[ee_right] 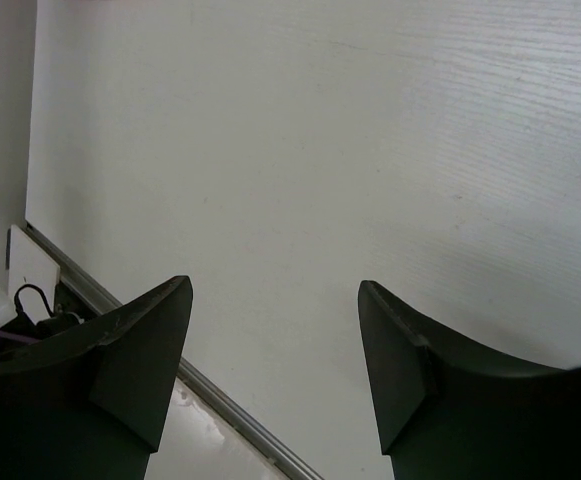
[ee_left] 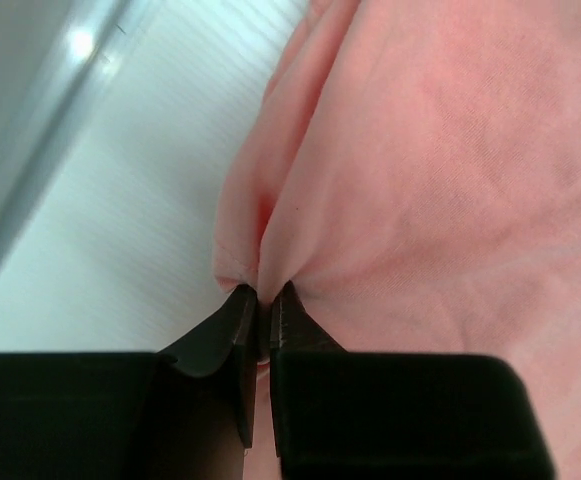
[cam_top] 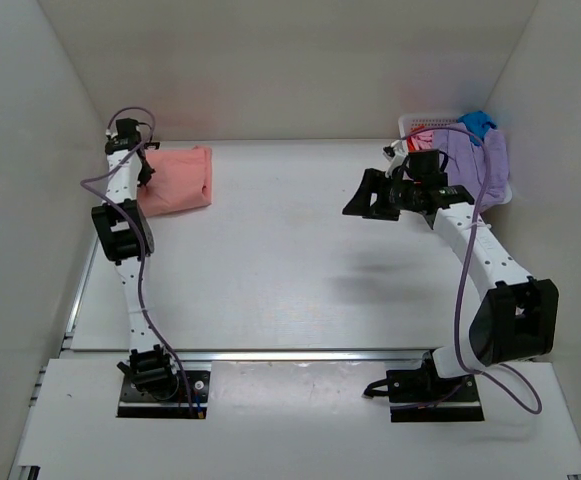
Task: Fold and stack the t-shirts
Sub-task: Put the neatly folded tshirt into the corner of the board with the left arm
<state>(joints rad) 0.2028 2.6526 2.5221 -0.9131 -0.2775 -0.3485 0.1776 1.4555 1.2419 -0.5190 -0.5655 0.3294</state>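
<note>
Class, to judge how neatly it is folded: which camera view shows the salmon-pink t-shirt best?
The top external view: nearly the whole salmon-pink t-shirt shows, folded. The left wrist view gives only a close patch pinched in the left gripper. The right wrist view shows only a sliver of it.

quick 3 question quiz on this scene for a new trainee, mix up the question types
1. True or false: the right gripper is shut on a t-shirt.
2. Which one is the left gripper pinching? A lavender t-shirt, B salmon-pink t-shirt, C bright blue t-shirt.
3. Fill in: the white basket stands at the far ____ corner of the table.

Key
1. False: it is open, over bare table, with nothing between its fingers.
2. B
3. right
</note>
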